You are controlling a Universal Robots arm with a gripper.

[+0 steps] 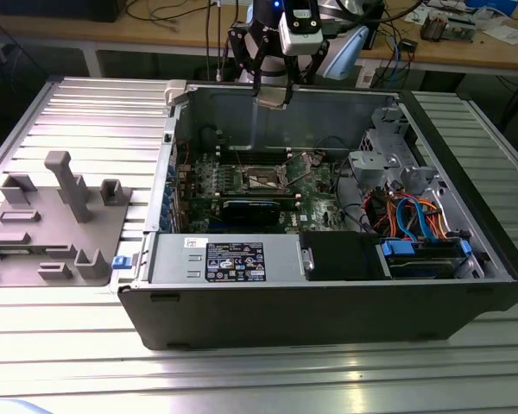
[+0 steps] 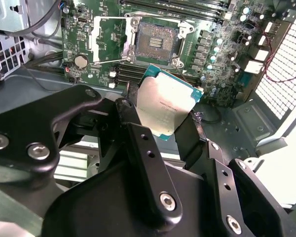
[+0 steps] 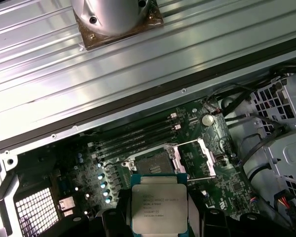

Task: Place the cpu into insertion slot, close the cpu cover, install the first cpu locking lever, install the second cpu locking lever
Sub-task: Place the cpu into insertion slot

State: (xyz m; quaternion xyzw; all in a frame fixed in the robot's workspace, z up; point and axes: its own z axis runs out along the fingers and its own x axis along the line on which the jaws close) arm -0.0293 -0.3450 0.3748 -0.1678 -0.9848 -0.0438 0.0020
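From my console I see a ribbed aluminium tabletop (image 1: pixel 86 112) with a cluttered workbench (image 1: pixel 155 30) running behind it. On the tabletop an open dark computer case (image 1: pixel 328 302) lies on its side, its interior facing up. Just beside it, on the exterior view's left, sits a grey moulded fixture tray (image 1: pixel 52 224) with upright posts. Inside the case, a grey power supply box (image 1: pixel 224 259) lies along the near wall, and a bundle of blue and orange cables (image 1: pixel 414 211) fills the corner on the exterior view's right. The green board (image 1: pixel 311 185) lies flat on the case floor.

My arm hangs over the far wall of the case, with the end effector (image 1: pixel 272 86) above the rim and well apart from the board. In both wrist views its black fingers (image 2: pixel 133 133) are closed narrowly on two opposite edges of the cpu (image 2: pixel 165 106), whose metal top faces the cameras.

On the board, the cpu cover (image 2: pixel 129 37) is swung open and lies beside the socket. The insertion slot (image 2: pixel 155 42) is exposed with its dark contact field showing. In the first wrist view the cpu (image 3: pixel 159 207) sits in the end effector (image 3: pixel 159 219), raised above the board near the insertion slot (image 3: pixel 150 162), and the cpu cover (image 3: pixel 207 158) lies beside it
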